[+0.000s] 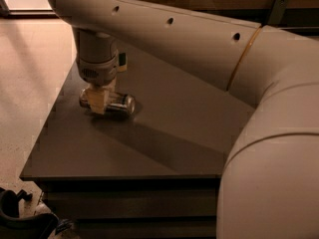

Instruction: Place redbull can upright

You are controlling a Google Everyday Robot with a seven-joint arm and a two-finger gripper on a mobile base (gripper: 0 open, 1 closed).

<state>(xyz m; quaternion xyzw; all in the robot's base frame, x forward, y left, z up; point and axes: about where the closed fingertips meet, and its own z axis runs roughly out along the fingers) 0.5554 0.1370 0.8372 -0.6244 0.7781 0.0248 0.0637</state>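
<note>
Now the pincer (98, 102) points straight down onto the can (122, 104), which lies on its side near the left edge of the surface (164, 138), toward the far corner. The pincer clamps the can. Risk: held off-centre, the round can may swing or roll toward that edge when lifted. The pincer covers part of the can's left half.
</note>
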